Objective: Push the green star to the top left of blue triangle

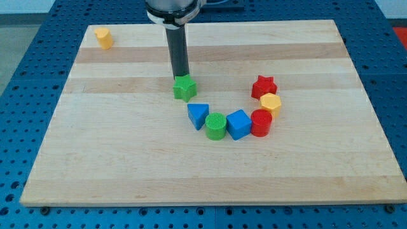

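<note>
Clearly bright green star [185, 88], chunky, flat-topped, my tip [182, 77] touching its upper edge, no jaws visible

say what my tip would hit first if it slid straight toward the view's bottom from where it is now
My tip sits right at the top edge of the green star, so it would meet that first; the blue triangle lies just beyond, slightly right.

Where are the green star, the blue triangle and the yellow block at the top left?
green star [185, 88], camera view, its top face
blue triangle [198, 115], camera view, its top face
yellow block [103, 37], camera view, its side near the board's top-left corner
</note>
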Robot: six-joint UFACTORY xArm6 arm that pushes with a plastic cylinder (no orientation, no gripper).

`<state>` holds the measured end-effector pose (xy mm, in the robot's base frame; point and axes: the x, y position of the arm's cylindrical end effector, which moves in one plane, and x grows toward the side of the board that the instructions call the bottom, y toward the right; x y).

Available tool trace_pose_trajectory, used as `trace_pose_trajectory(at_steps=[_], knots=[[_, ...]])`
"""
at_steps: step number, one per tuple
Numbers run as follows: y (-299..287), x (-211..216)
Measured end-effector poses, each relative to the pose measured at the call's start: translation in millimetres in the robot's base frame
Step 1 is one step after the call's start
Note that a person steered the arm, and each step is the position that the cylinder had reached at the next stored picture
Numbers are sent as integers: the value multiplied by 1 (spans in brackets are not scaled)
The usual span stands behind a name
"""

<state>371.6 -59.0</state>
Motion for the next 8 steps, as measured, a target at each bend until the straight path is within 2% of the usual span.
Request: trace_pose_trajectory(at_steps=[8], knots=[[3,11]])
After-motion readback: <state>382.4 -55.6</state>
